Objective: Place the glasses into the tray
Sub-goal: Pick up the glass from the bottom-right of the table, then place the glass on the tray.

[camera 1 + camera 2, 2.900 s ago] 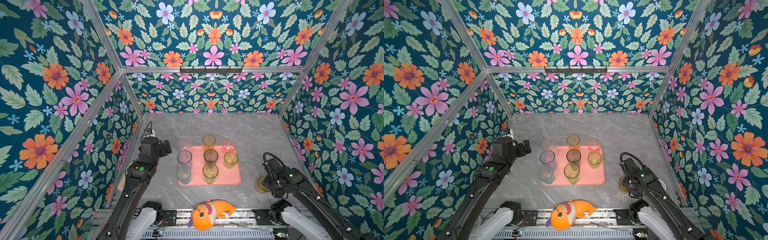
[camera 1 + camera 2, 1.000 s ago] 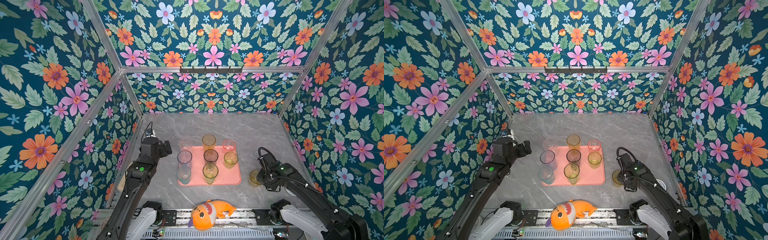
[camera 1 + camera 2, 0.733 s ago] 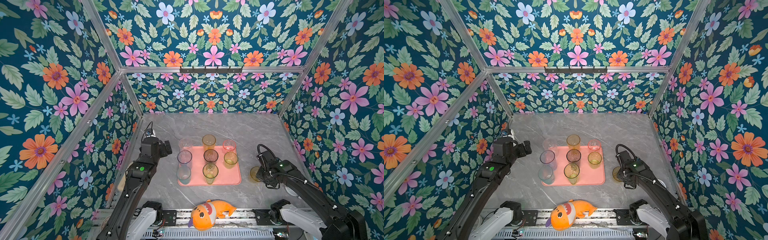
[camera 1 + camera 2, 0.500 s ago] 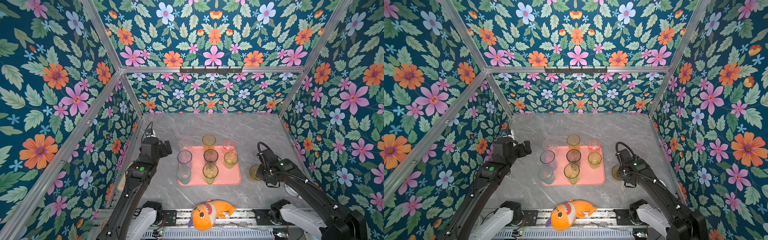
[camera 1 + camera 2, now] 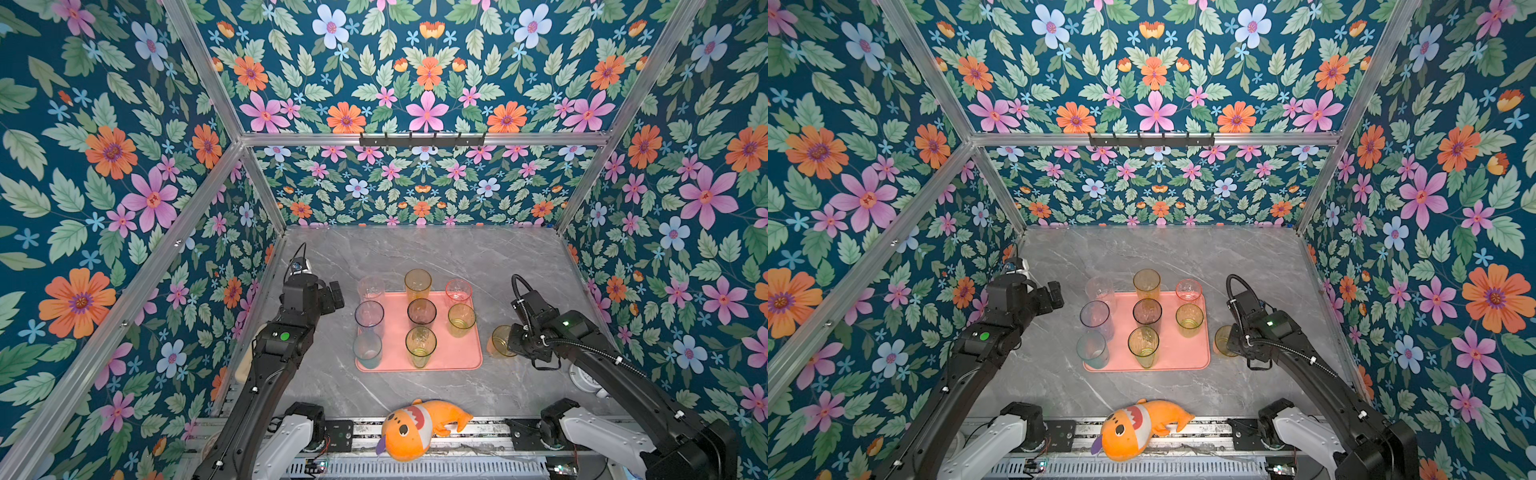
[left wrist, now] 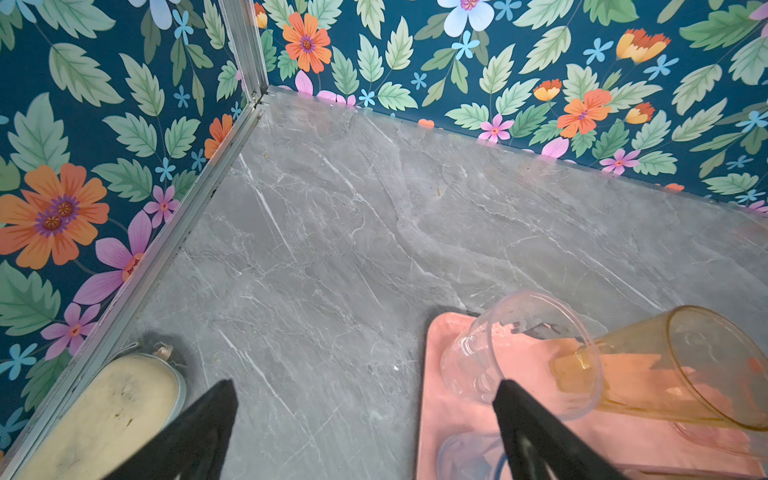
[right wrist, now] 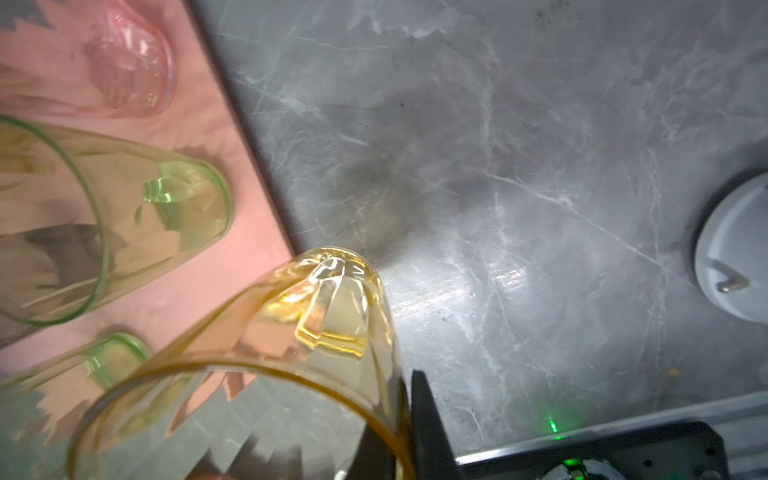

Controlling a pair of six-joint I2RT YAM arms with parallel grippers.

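Step in hand, likely: last tumbler into tray. Right pincer (image 5: 512,340) clamped on rim of yellow tumbler (image 5: 498,341), over desk (image 5: 415,257), just beside tray (image 5: 461,360) right edge; base lifted or resting, cannot tell. Other glasses (image 5: 422,311) stand on tray. Left pincer (image 6: 363,399) apart, empty. Next: lift over low rim, set in free near-right corner, clear of green tumbler (image 5: 420,345).

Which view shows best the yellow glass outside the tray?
Right wrist view: the yellow glass appears large, rim to base. Both top views show it small, partly behind the right arm. The left wrist view lacks it.
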